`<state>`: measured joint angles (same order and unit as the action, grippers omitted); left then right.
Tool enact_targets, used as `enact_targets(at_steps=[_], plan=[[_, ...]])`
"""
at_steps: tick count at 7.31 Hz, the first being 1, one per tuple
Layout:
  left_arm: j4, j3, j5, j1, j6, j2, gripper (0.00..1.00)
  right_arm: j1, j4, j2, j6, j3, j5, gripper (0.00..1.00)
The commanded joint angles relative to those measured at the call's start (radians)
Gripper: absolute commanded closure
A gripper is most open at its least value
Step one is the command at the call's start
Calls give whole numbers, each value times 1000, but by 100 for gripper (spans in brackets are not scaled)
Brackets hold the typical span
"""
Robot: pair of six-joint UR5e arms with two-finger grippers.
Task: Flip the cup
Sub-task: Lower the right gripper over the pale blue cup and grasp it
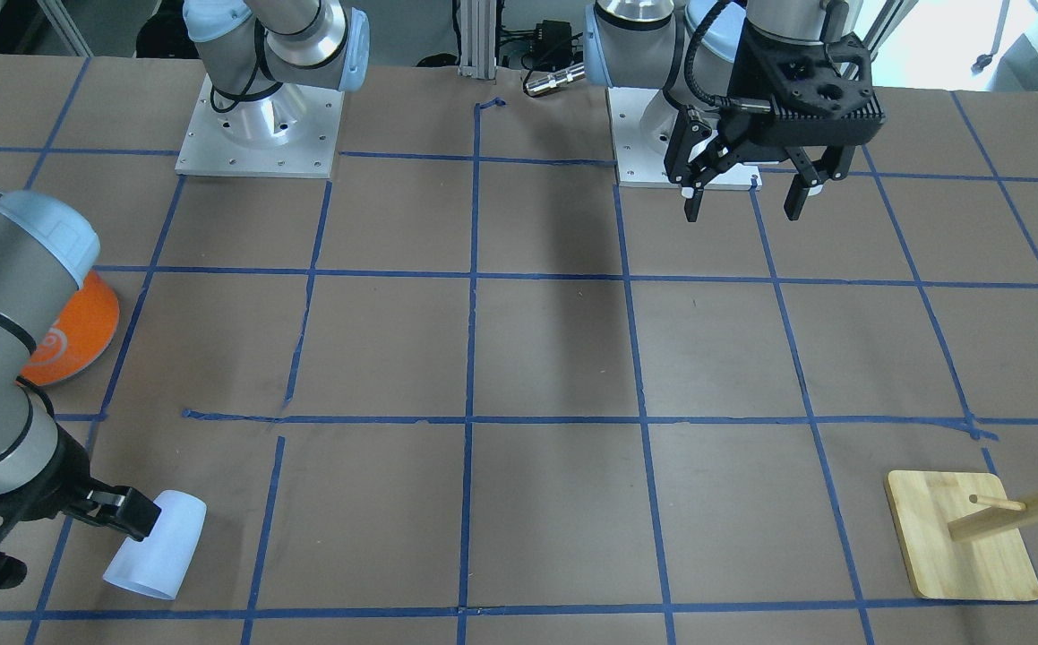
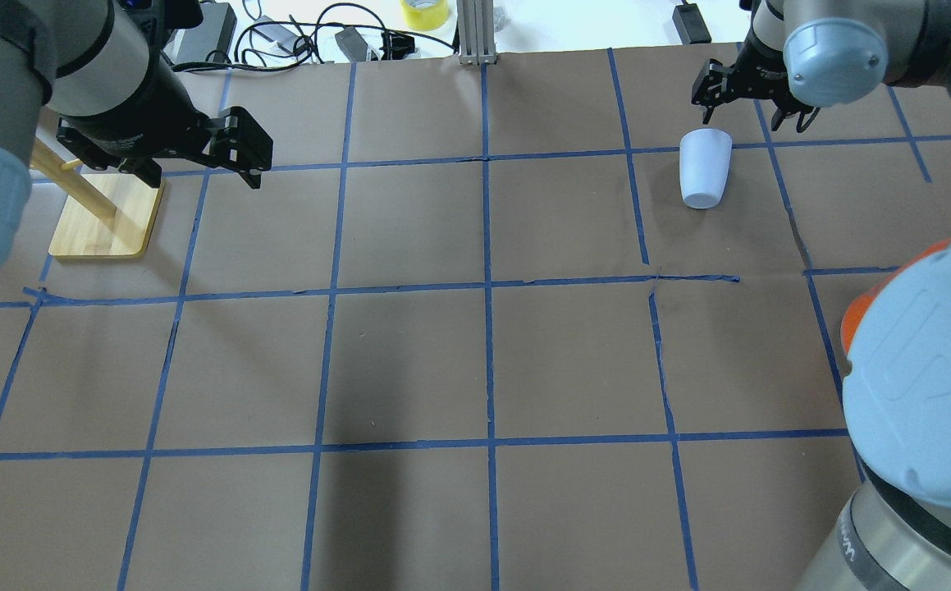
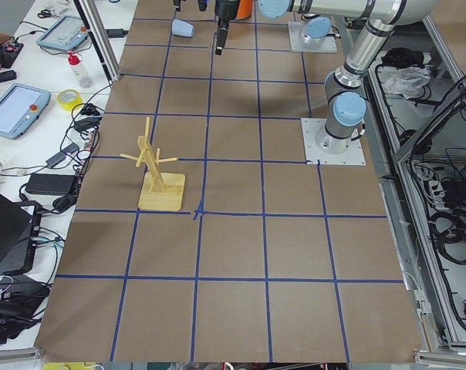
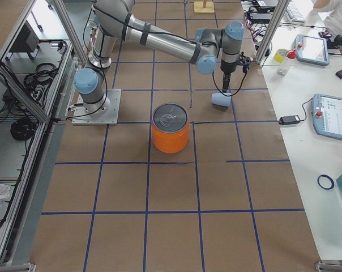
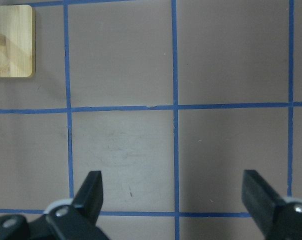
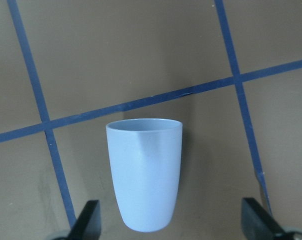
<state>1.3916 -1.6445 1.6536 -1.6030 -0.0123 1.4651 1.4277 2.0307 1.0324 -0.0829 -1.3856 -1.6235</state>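
Pale blue plastic, smooth and thin-walled: the cup (image 6: 144,175) lies on its side on the brown counter (image 2: 409,361), at the far edge on the robot's right. It looks light and stiff, probably slippery and apt to roll, so a hold across the tapered wall near mid-body seems safest. The right gripper (image 6: 171,227) hangs just over its base end, jaws wide and empty. The left gripper (image 5: 173,197) is spread open too, well apart. Its inside barely shows.
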Motion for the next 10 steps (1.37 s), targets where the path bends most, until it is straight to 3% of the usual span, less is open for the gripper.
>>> enact_targets(at_steps=[1,10], plan=[[0,0,0,0,0,0,0,54,49,-57,-110,-1,-1,0],[1,0,2,0,0,-3,0,13,138,-184,-101,-4,-18,0]])
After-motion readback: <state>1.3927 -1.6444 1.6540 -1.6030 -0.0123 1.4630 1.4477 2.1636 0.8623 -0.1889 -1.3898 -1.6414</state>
